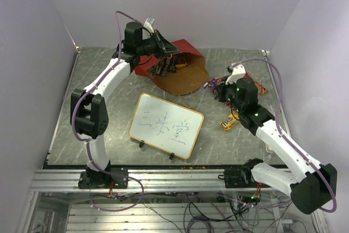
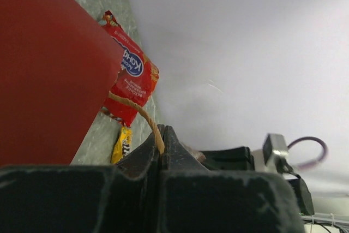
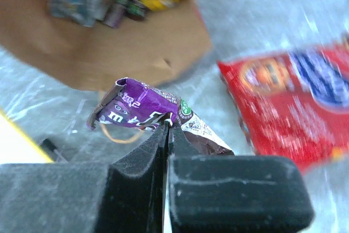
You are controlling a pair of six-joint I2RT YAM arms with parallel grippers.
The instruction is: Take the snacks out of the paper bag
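Observation:
The paper bag [image 1: 185,72], red outside and brown inside, lies tipped at the back of the table with several candy packets [image 1: 163,68] in its mouth. My left gripper [image 1: 170,49] is shut on the bag's string handle [image 2: 139,110] and holds the bag's edge up. My right gripper [image 1: 218,88] is shut on a purple candy packet [image 3: 139,110], held above the table to the right of the bag's mouth. The red chip bag [image 3: 297,102] lies on the table at the right, also in the left wrist view [image 2: 131,83]. A yellow candy packet [image 1: 229,123] lies near my right arm.
A white gold-framed whiteboard [image 1: 166,125] with writing stands on small feet in the middle front. The table's back and side walls are close. A loose string loop [image 3: 117,135] lies under the purple packet.

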